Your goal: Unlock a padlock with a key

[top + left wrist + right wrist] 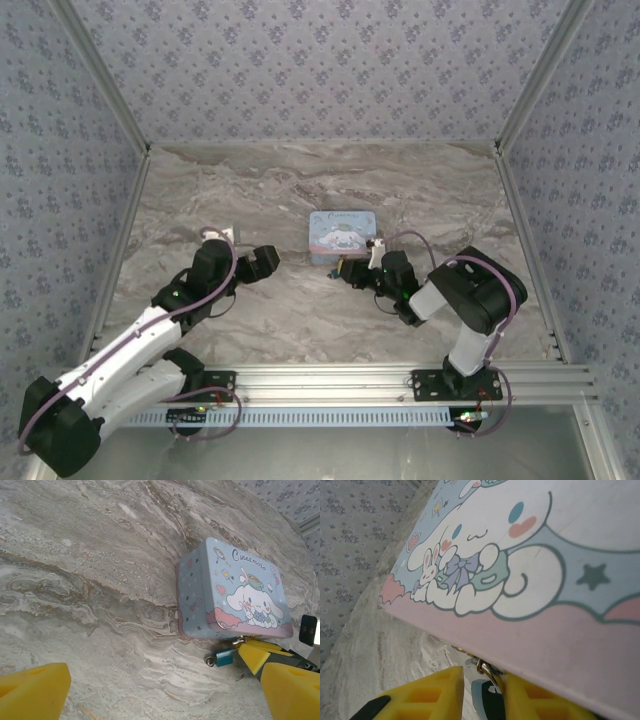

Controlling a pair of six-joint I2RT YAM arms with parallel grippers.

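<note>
The teal padlock (224,657) lies on the marble beside the tin box (235,597), its thin shackle hooked into the tin's latch. A small dark metal ring, seemingly the head of the key (210,660), sticks out of the padlock's free end. My right gripper (484,680) has its yellow fingers close on either side of the padlock (487,706). One finger is against the shackle and a thin gap shows at the other. My left gripper (165,690) is wide open over bare marble, left of the padlock, holding nothing.
In the top view the tin (343,232) sits mid-table, with the right gripper (352,272) at its near edge and the left gripper (268,260) a short way to its left. Patterned walls close in the marble table (300,190) on three sides.
</note>
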